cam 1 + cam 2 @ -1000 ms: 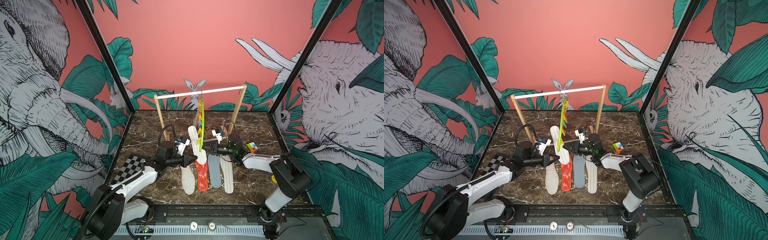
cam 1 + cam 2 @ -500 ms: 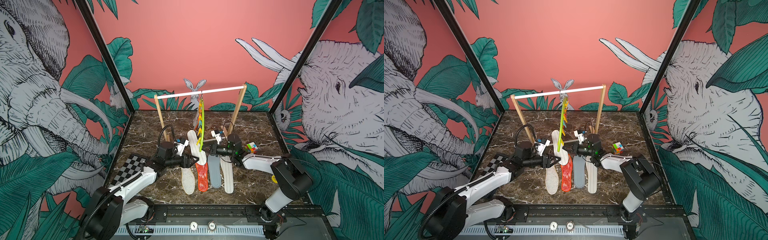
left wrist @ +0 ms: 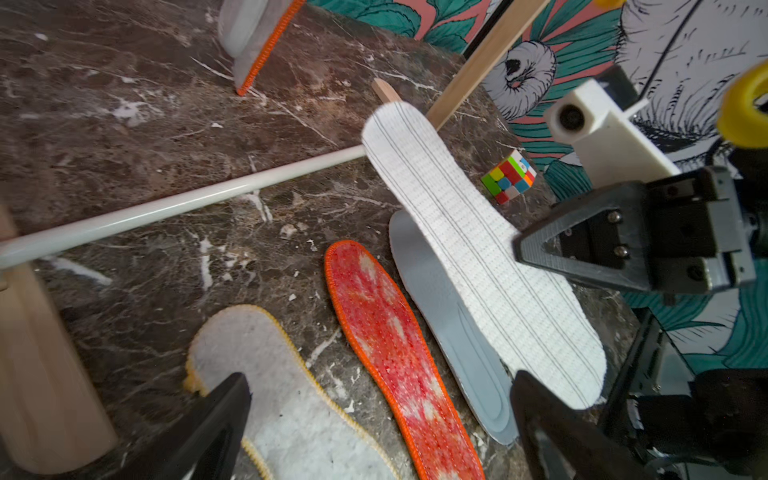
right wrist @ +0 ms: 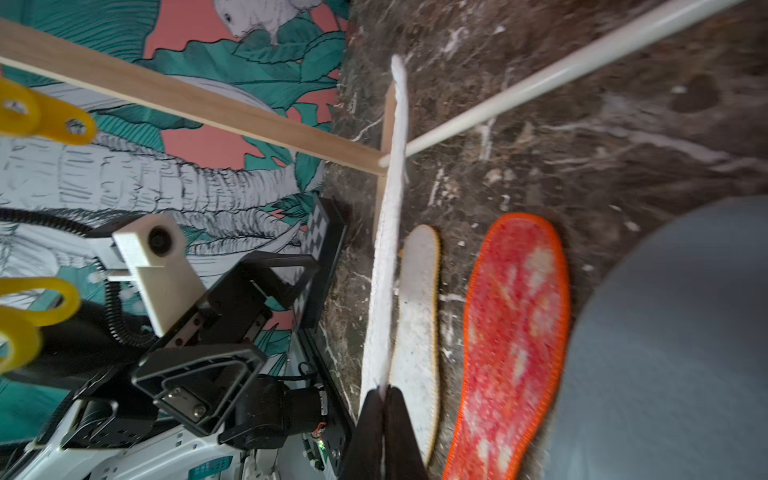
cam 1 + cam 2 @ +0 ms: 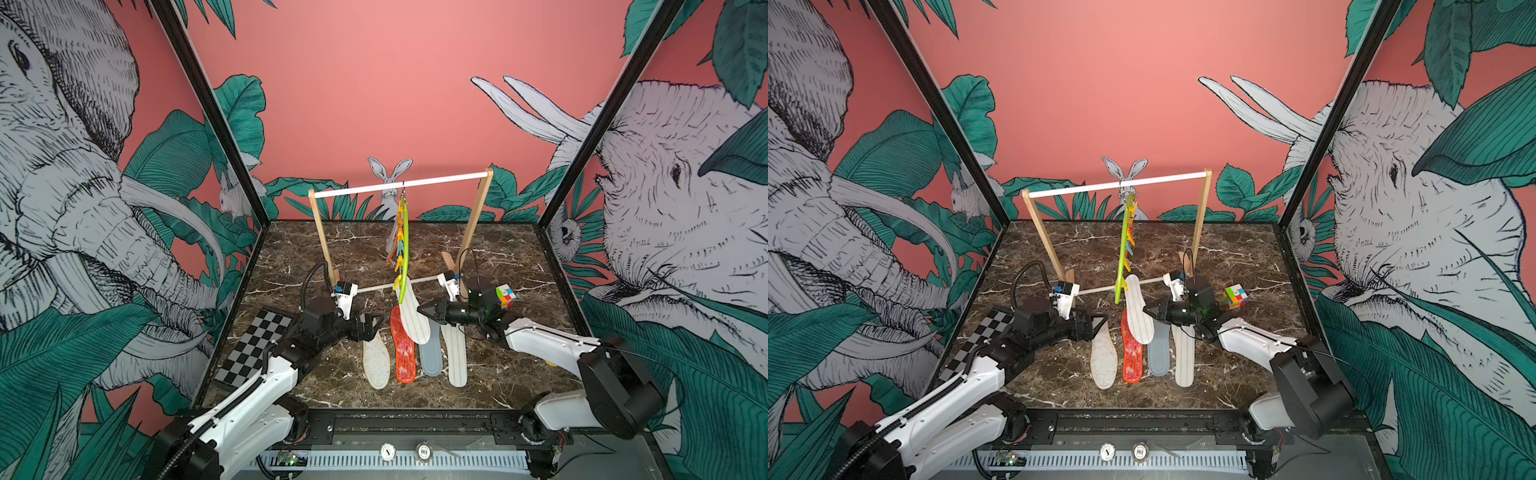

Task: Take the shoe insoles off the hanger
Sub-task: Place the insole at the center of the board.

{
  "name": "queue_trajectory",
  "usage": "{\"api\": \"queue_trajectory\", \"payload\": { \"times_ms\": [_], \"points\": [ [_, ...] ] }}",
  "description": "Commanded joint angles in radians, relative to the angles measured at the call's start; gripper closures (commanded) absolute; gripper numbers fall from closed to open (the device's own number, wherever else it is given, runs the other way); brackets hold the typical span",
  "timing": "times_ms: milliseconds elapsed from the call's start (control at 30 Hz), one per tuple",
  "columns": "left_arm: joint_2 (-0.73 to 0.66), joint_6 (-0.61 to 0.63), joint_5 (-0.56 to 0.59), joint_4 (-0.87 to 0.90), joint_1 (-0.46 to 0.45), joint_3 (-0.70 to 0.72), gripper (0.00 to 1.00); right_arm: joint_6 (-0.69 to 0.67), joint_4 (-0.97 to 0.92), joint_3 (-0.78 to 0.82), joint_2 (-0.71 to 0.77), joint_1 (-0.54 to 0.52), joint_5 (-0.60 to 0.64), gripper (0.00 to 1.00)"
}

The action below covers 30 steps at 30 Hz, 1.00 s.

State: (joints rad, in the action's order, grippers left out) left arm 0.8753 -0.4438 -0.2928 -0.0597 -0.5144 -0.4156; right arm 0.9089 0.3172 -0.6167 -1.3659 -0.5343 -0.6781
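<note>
The lime-green hanger [image 5: 404, 245] hangs edge-on from the rack's white bar. My right gripper [image 5: 420, 309] is shut on the side edge of a white striped insole [image 3: 478, 232], which it holds upright beside the hanger's lower end; no peg shows on its top end. My left gripper [image 5: 371, 325] is open and empty, just left of that insole, above the fuzzy cream insole [image 5: 376, 361]. A red-orange insole [image 5: 404, 353], a grey-blue one [image 5: 430, 357] and another white striped one [image 5: 455, 357] lie flat in a row. One orange-edged insole [image 3: 249, 37] still hangs behind the hanger.
The wooden rack [image 5: 322, 232] straddles the middle of the marble floor, its low crossbar [image 3: 166, 208] just behind the insoles. A colour cube [image 5: 505, 295] sits by the right arm. A chequered board [image 5: 253, 345] lies along the left wall.
My left gripper has opened and let go near the striped insole's lower part. My right gripper has shut on that insole's edge. Both arms have moved a little apart, the right one taking the insole with it.
</note>
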Motion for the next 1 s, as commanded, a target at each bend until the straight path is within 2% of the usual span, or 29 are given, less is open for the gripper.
{"api": "queue_trajectory", "payload": {
  "times_ms": [0,267,600,767,967],
  "points": [
    [-0.049,0.024,0.083,-0.002,0.002,0.026,0.01,-0.113,-0.179,0.022,0.081,0.027,0.084,1.0],
    [-0.063,0.014,0.113,-0.051,-0.007,0.041,0.03,-0.199,-0.402,0.096,0.259,0.126,0.145,1.0],
    [-0.051,-0.001,0.229,-0.142,-0.093,0.079,0.02,-0.257,-0.61,0.181,0.493,0.266,0.168,1.0],
    [-0.019,-0.005,0.235,-0.174,-0.099,0.076,0.02,-0.269,-0.68,0.196,0.543,0.324,0.193,1.0],
    [0.007,-0.007,0.242,-0.187,-0.099,0.071,0.02,-0.266,-0.716,0.213,0.532,0.37,0.203,1.0]
  ]
}}
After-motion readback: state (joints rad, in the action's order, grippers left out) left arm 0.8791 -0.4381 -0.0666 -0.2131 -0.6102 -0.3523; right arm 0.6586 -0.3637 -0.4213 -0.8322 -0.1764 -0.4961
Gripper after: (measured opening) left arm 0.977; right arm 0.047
